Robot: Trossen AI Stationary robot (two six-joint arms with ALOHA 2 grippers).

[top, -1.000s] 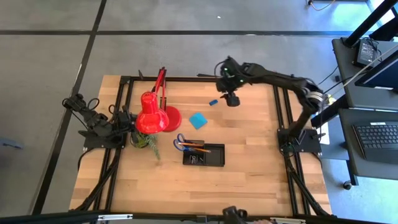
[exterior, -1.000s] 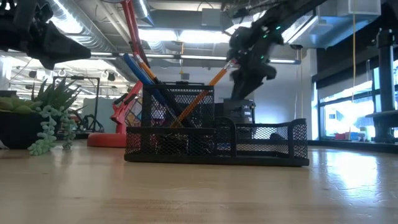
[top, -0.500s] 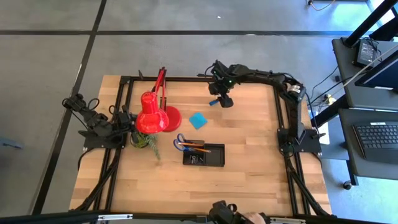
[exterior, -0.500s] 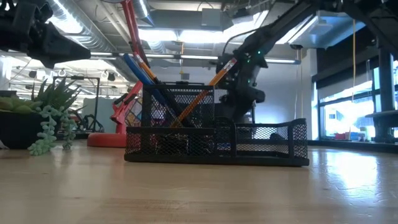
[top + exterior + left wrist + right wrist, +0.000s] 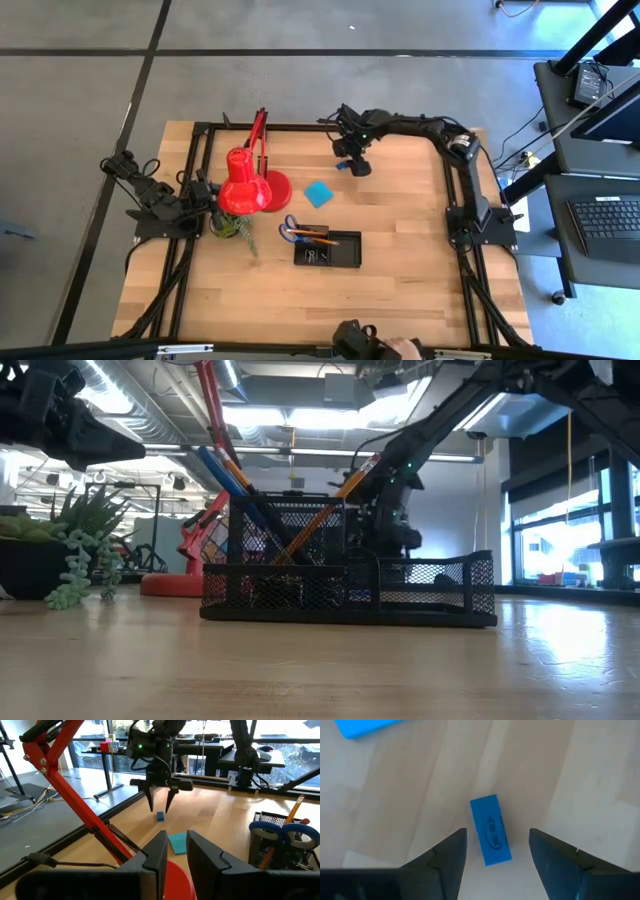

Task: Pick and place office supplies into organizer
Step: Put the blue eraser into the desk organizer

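The small blue eraser (image 5: pixel 491 836) lies flat on the wooden table near its far edge (image 5: pixel 343 165). My right gripper (image 5: pixel 497 834) hangs open just above it, one finger on either side, touching nothing; the left wrist view shows that gripper (image 5: pixel 160 802) pointing down over the eraser (image 5: pixel 160 816). The light-blue note pad (image 5: pixel 318 193) lies flat near the table's middle. The black mesh organizer (image 5: pixel 328 248) holds blue-handled scissors (image 5: pixel 290 225) and orange pencils (image 5: pixel 320 520). My left gripper (image 5: pixel 176 840) waits at the table's left edge, its fingers a narrow gap apart.
The red desk lamp (image 5: pixel 245 185) stands left of the note pad, with its round base (image 5: pixel 170 585) on the table. A small green plant (image 5: pixel 232 225) sits beside it. Bare wood lies between the eraser and the organizer (image 5: pixel 350 585). A person's hand (image 5: pixel 400 350) shows past the near edge.
My right gripper has moved toward the table's left edge and come down over the blue eraser. The eraser and the other things have stayed in place.
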